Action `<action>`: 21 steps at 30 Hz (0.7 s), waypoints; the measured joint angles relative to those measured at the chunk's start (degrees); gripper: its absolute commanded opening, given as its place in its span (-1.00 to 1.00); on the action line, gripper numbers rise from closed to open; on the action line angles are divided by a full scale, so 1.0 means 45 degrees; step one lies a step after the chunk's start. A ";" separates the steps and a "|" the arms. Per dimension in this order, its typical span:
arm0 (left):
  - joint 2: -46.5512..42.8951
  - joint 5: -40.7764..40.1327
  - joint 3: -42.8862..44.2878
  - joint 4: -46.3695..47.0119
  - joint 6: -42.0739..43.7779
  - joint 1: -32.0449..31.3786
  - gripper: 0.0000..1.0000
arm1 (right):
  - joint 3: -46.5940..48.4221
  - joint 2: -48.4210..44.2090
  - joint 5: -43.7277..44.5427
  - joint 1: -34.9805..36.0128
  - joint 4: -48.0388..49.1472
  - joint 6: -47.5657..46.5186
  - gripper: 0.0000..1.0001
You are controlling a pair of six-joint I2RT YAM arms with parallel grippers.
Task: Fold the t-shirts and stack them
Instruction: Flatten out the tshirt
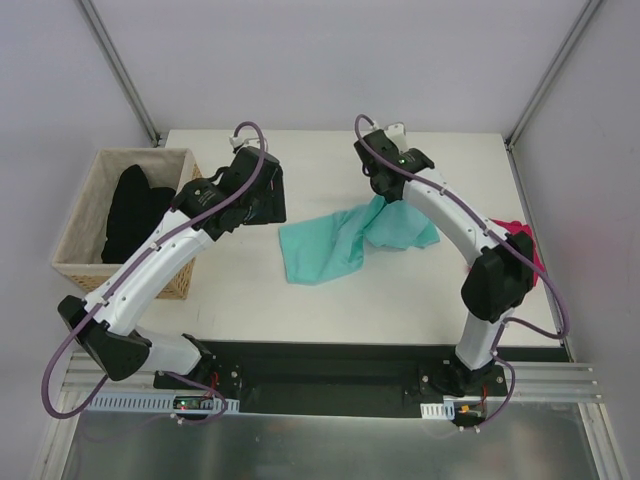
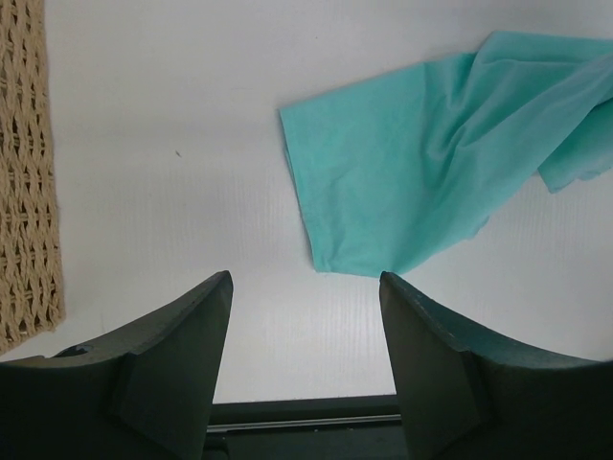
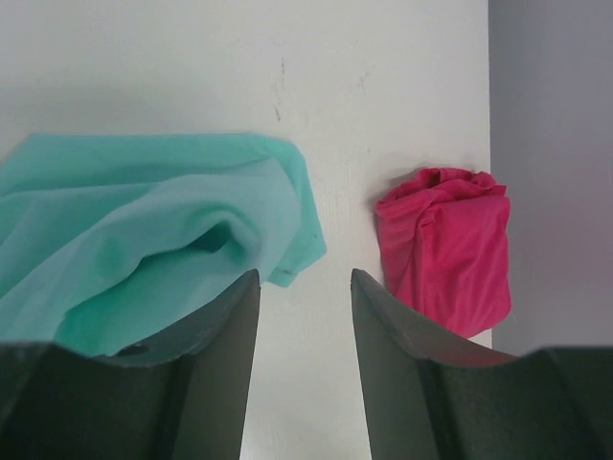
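A: Starting nearest the arm bases, where is the teal t-shirt (image 1: 345,240)?

B: Mid-table. Its flat end is closest to us, with 1 corner pointing near-left. The long axis runs diagonally from there to a bunched heap at far right. Not folded yet, I'd judge.

A: And the pink t-shirt (image 1: 522,240)?

B: At the right edge, wadded into a lump, apart from the teal one and half hidden from above by the right arm's elbow. Probably parked there until its turn.

A: The pincers?

B: The left gripper (image 2: 306,287) hangs over bare table (image 2: 192,144) just left of the flat end, fingers spread wide, holding nothing. It looks placed to take that edge. The right gripper (image 3: 305,278) sits over the bunched end, jaws partly apart. Bare table shows between them and teal cloth shows beside 1 finger, so no grip.

A: Farther back, at left?

B: A woven basket (image 1: 140,152) with dark cloth inside. The 2 grippers are both clear of it.
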 measured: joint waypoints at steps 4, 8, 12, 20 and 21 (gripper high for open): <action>0.0282 0.0155 0.0015 0.0053 0.0155 0.0000 0.26 | -0.0675 -0.0481 -0.0146 0.0835 -0.0223 0.0704 -0.07; 0.0437 0.0214 0.0053 0.0078 0.0301 0.0000 0.26 | -0.1545 -0.0627 -0.0486 0.1821 -0.0393 0.1651 -0.08; 0.0476 0.0233 0.0053 0.0073 0.0345 0.0000 0.26 | -0.2254 -0.0612 -0.1064 0.2501 -0.0442 0.2380 -0.08; 0.0622 0.0534 0.0185 0.0049 0.0690 0.0000 0.27 | -0.3060 -0.0413 -0.2069 0.2730 0.0073 0.3099 -0.07; 0.0675 0.0549 0.0238 0.0053 0.0704 0.0000 0.27 | -0.3079 -0.0321 -0.2205 0.2730 0.0160 0.3123 -0.07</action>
